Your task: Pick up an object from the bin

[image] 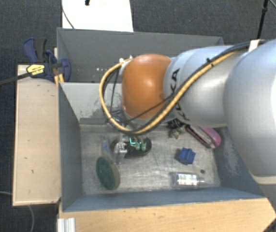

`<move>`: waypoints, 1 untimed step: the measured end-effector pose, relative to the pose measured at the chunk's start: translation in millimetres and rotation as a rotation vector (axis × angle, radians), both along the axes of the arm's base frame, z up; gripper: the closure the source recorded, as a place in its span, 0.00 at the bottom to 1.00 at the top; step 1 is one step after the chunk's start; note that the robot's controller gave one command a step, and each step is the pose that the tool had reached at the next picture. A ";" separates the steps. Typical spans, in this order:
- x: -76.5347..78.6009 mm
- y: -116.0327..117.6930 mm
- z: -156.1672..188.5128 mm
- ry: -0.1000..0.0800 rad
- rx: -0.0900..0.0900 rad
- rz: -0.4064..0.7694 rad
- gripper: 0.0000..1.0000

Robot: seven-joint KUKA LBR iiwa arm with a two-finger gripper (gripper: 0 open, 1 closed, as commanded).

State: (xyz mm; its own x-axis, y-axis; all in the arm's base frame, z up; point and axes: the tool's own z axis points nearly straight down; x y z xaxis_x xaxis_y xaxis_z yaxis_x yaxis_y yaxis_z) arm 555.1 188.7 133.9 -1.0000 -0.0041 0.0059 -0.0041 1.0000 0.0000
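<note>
**Hand low in bin, nothing seen held**

The arm [234,81] comes in from the right, with the orange cover [145,86] on its wrist. The hand [126,147] is down near the floor of the bin [70,144], left of centre. I cannot tell if the hand is open or closed, because the cover and cables hide most of it. Nothing is visibly gripped.

Step, as I judge it: approach to a grasp, pick not yet made. The nearest thing is a dark object with green parts [108,173], right under the hand. Contact can't be told, so the target is not certain.

Bin contents are sparse, with no heap:
- Dark object with green parts, under the hand.
- Green disc at front-left.
- Blue block [185,155] right of centre, well apart from the hand.
- Clear tube [188,179] near the front wall, just in front of the block.
- Pink thing [208,136] at the right, partly under the arm.
- Dark bits [174,128] beside the pink thing, kind unclear.

The next move likely calls for centring over one thing, closing on it and lifting straight up clear of the walls. The disc looks thin, so an edge grip may slip.
</note>
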 end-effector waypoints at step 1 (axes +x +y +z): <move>20.4 -80.9 -63.6 -0.010 0.003 -0.094 0.00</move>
